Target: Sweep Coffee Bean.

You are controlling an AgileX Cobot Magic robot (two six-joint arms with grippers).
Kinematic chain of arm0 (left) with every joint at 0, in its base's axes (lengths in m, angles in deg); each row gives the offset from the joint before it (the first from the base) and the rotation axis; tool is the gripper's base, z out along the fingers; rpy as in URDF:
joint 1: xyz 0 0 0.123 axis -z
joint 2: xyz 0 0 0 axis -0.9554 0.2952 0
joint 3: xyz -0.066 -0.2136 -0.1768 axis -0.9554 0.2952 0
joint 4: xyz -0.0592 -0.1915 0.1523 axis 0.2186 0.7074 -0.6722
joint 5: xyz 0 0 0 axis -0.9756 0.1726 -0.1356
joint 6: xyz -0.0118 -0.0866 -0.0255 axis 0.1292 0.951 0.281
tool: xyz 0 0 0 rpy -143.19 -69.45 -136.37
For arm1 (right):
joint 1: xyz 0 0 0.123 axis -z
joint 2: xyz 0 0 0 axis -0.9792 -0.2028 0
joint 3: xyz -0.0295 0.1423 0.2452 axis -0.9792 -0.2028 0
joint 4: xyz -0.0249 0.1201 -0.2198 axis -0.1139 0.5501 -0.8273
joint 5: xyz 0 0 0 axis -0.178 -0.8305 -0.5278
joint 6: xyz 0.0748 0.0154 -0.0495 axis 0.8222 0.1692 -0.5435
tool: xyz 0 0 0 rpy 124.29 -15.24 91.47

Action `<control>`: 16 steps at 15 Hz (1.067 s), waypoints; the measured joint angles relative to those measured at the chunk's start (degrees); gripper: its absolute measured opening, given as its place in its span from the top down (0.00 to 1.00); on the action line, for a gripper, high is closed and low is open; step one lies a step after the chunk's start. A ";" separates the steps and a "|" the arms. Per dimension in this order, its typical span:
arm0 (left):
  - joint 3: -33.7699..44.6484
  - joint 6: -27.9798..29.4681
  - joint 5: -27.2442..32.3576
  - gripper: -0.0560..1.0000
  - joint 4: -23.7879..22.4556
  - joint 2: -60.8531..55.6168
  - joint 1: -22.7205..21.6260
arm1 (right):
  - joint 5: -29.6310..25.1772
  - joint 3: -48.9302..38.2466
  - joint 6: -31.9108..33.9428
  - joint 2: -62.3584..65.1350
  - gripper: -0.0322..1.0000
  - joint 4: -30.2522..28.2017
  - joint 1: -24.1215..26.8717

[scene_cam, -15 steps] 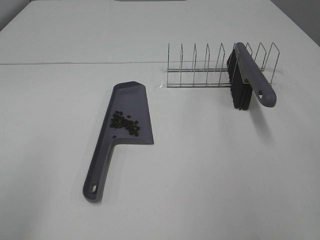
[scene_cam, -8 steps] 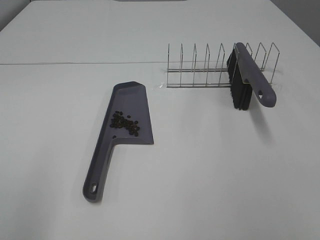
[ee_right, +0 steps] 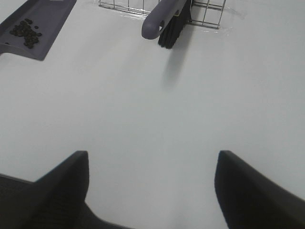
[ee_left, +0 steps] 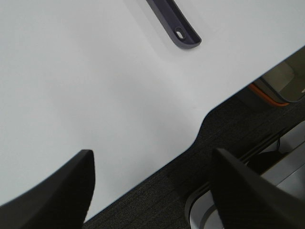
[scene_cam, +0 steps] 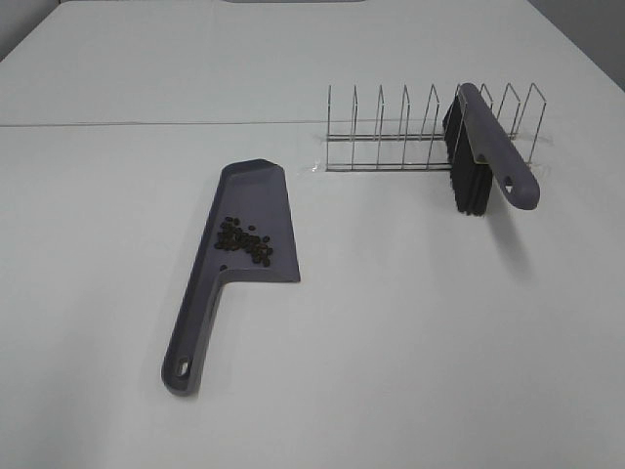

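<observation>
The coffee bean (scene_cam: 244, 240) cluster lies in the grey-purple dustpan (scene_cam: 256, 191) on the white desk (scene_cam: 391, 342). A brush (scene_cam: 483, 161) leans in the wire rack (scene_cam: 391, 137). Both tools, left (ee_left: 150, 191) and right (ee_right: 152, 186), stand spread, holding nothing.

coffee beans (ee_right: 26, 34) on grey dustpan (ee_right: 43, 28), brush (ee_right: 167, 19) leaning in wire rack (ee_right: 209, 12), right jaws spread above white table (ee_right: 152, 119)
</observation>
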 joint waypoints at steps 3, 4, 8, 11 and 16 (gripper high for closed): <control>0.00 0.00 0.00 0.33 0.00 0.00 0.00 | 0.00 0.00 0.00 0.00 0.29 0.29 0.00; 0.00 -0.11 0.00 0.33 0.06 0.00 0.00 | 0.00 0.00 -0.06 0.00 0.29 0.11 0.00; 0.00 -4.01 0.00 0.33 2.41 0.00 0.00 | 0.00 0.00 -0.29 0.00 0.29 -1.32 0.00; 0.00 -4.35 0.00 0.33 2.52 0.00 0.00 | 0.00 0.00 -0.29 0.00 0.29 -1.32 0.00; 0.00 -4.53 0.00 0.33 2.58 -3.09 -4.18 | 0.00 0.00 -0.29 0.00 0.29 -1.32 1.72</control>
